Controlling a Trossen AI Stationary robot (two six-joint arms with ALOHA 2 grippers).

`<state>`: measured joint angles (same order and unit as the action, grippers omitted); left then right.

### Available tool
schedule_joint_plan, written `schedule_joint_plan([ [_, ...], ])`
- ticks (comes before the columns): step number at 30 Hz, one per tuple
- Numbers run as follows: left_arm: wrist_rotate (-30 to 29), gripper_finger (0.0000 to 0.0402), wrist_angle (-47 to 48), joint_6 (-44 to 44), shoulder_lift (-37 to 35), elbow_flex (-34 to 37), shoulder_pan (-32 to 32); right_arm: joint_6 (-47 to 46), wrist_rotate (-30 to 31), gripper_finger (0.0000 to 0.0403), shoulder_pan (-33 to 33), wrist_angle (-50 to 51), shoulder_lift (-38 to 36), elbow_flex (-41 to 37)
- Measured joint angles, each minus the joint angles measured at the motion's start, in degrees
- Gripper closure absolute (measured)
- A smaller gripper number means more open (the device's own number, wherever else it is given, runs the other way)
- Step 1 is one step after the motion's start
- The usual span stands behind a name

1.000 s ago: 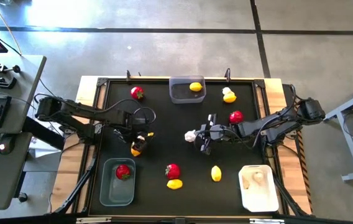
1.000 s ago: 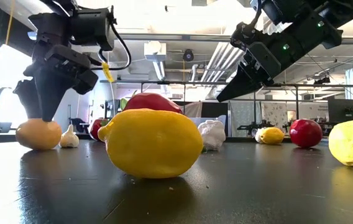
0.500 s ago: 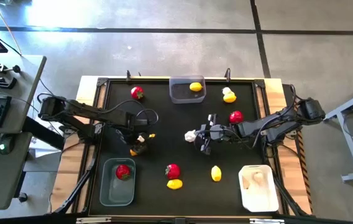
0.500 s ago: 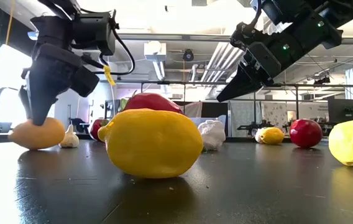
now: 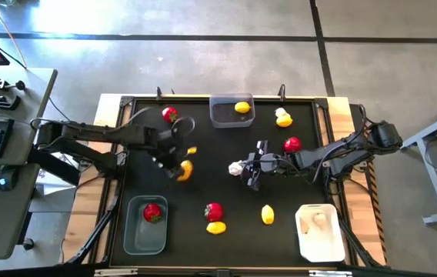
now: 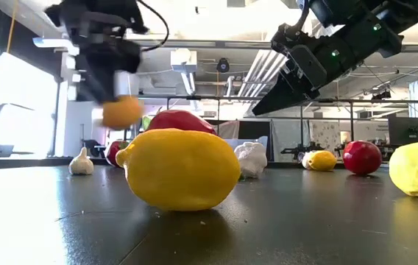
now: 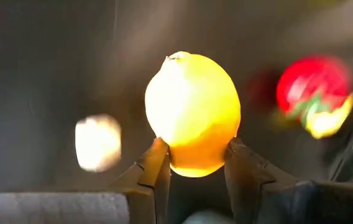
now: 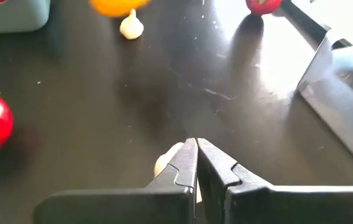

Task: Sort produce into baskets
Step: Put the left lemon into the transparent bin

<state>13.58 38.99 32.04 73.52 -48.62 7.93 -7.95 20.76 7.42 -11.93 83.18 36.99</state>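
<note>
One lemon: the left tool (image 7: 195,169) is clamped on an orange-yellow lemon (image 7: 192,113), one finger on each side.
Change: a second ago that lemon sat on the worktop (image 5: 203,154) under wide-spread fingers; now it is lifted clear of it, hanging in the air in the low view.
Lemon position: left of centre, between the red fruit (image 5: 170,115) at the back and the grey basket (image 5: 145,225) at the front left.
Meaning: pick looks done; I judge the carry to a basket comes next, likely the back grey basket (image 5: 230,112), which already holds a lemon.
Right tool (image 8: 196,163): clenched and empty, hovering mid-worktop just beside a garlic bulb (image 5: 236,167).
White basket (image 5: 319,231): front right, with pale pieces inside.
</note>
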Motion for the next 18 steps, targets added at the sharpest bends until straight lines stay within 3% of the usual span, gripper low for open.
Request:
schedule_joint_plan([
  [8,-1.48,0.0307,-13.07,-17.44,6.34,-5.39,12.78,0.68,0.06,0.0403,-2.43,-1.11,0.00,0.00],
  [14,-4.41,0.0307,-6.71,-32.45,16.78,-20.21,18.85,0.38,0.08,0.0403,-3.73,-1.24,0.00,0.00],
  [18,-13.03,0.0307,-0.16,-43.10,24.92,-32.56,20.64,0.29,0.10,0.0403,-4.08,-1.30,0.00,0.00],
])
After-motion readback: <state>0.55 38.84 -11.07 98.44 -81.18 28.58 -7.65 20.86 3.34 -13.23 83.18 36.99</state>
